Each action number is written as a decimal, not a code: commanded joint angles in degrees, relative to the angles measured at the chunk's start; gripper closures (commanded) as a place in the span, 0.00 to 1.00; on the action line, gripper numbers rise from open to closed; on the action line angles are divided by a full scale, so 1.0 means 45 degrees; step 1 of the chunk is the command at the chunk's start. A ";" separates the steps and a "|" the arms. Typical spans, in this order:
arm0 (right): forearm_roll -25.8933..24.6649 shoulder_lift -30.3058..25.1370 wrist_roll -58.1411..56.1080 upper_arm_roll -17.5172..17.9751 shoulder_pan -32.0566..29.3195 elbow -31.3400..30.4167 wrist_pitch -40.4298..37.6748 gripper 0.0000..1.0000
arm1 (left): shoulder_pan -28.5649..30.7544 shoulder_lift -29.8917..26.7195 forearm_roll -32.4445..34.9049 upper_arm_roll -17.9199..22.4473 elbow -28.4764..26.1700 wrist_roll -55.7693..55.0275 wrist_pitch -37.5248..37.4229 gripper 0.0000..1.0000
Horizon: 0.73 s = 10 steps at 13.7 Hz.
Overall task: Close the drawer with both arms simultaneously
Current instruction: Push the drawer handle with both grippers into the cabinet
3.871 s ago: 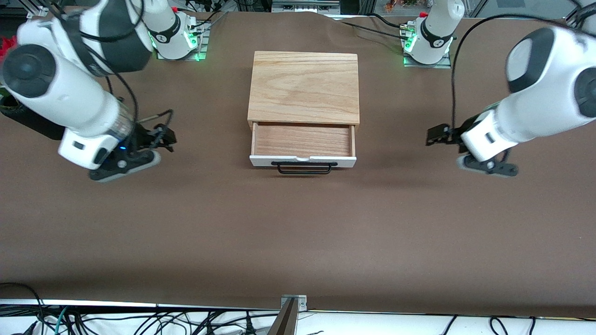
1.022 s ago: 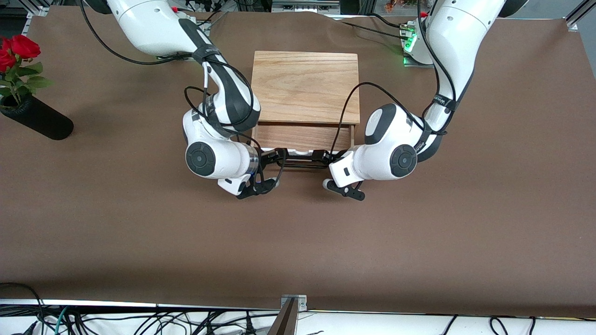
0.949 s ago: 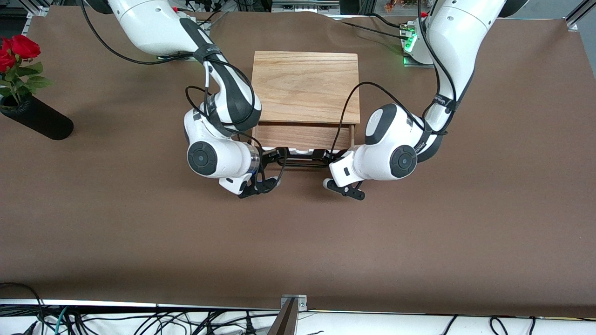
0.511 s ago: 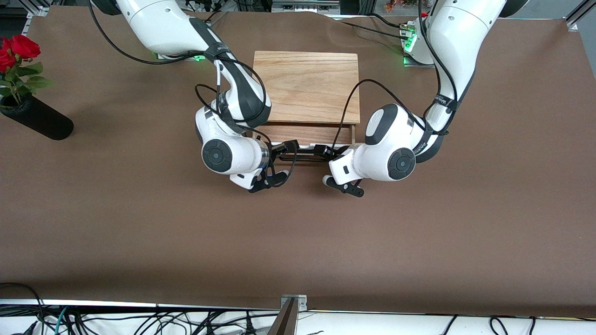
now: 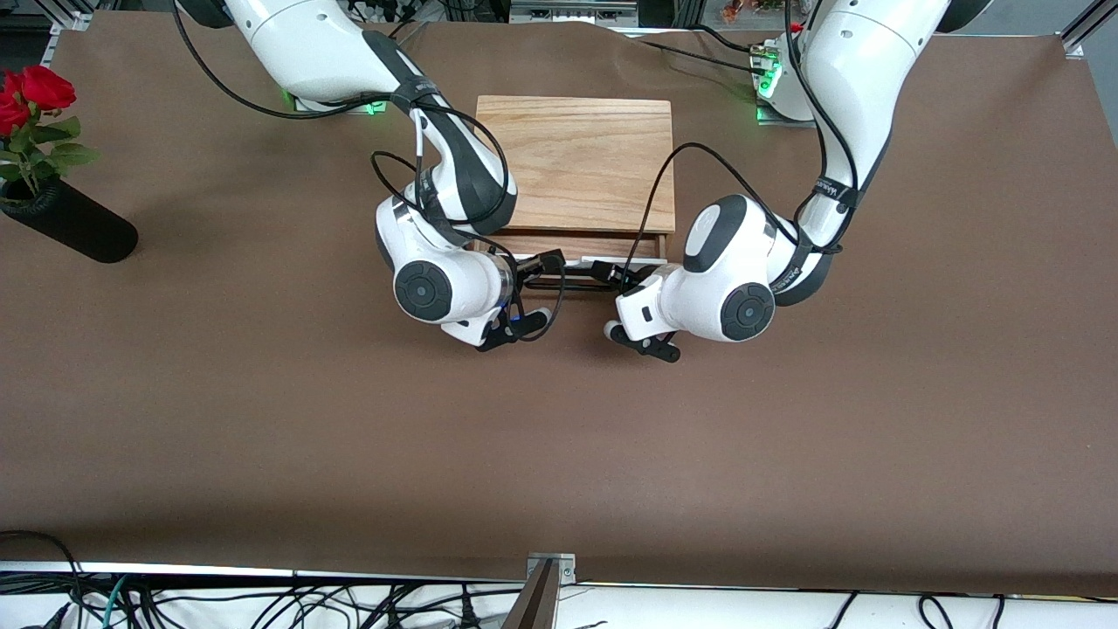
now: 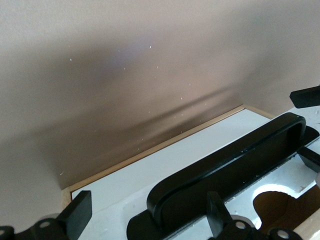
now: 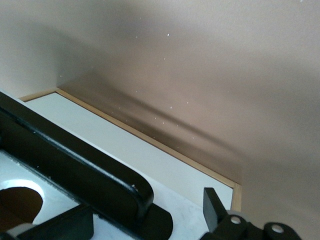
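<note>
The drawer (image 5: 576, 253) is now almost fully inside the light-oak box (image 5: 575, 163), which stands in the middle of the worktop (image 5: 559, 437). Only a thin strip of its wooden floor shows, while half a second ago the strip was wider and some seconds ago the drawer was wide open. The left gripper (image 5: 603, 273) and the right gripper (image 5: 543, 264) are at the white front panel (image 6: 165, 170), one at each end of the black bar handle (image 6: 225, 165). In both wrist views the fingers stand apart, with the handle between them, not clamped. Both arms have moved toward the box. A vase with red roses (image 5: 52, 210) stands at the right arm's end of the worktop.
</note>
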 commanded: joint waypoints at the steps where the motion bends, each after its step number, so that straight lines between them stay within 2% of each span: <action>1: 0.0173 -0.0059 0.0041 0.0056 0.0050 0.0049 -0.0835 0.00 | -0.0014 0.0074 -0.0087 0.0119 -0.0085 0.0273 -0.0664 0.00; 10: 0.0173 -0.0079 0.0041 0.0408 0.0050 0.0108 -0.1364 0.00 | -0.0092 0.0113 -0.0185 0.0119 -0.0202 0.0175 -0.1679 0.00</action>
